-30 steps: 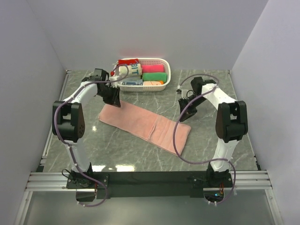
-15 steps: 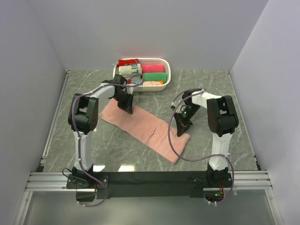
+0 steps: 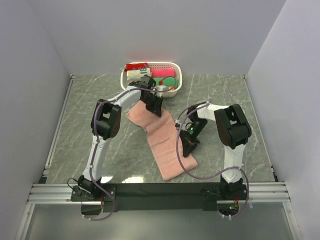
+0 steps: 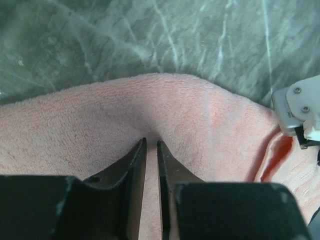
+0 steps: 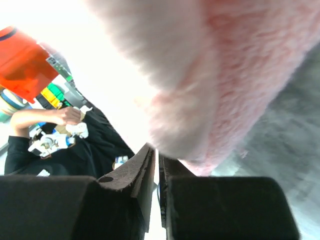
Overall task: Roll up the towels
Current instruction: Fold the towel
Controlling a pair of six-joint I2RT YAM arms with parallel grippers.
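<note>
The salmon-pink towel [image 3: 162, 145] lies flat on the marble table, running from in front of the basket down toward the near edge. My left gripper [image 3: 154, 105] is at the towel's far end, its jaws nearly closed and its fingertips slightly parted over the terry cloth [image 4: 175, 110]. My right gripper [image 3: 186, 145] is at the towel's right edge near its near end. In the right wrist view the gripper [image 5: 156, 150] is shut at the towel's lifted edge [image 5: 225, 75].
A white plastic basket [image 3: 170, 64] at the back holds red, green, magenta and cream cloth bundles, right behind my left gripper. A white part of the right arm [image 4: 300, 107] shows at the towel's edge. Grey walls stand on three sides.
Both grippers moved with the towel in them. Its far end went right toward the basket, its near end went left and nearer. The towel now lies at a steeper angle.
</note>
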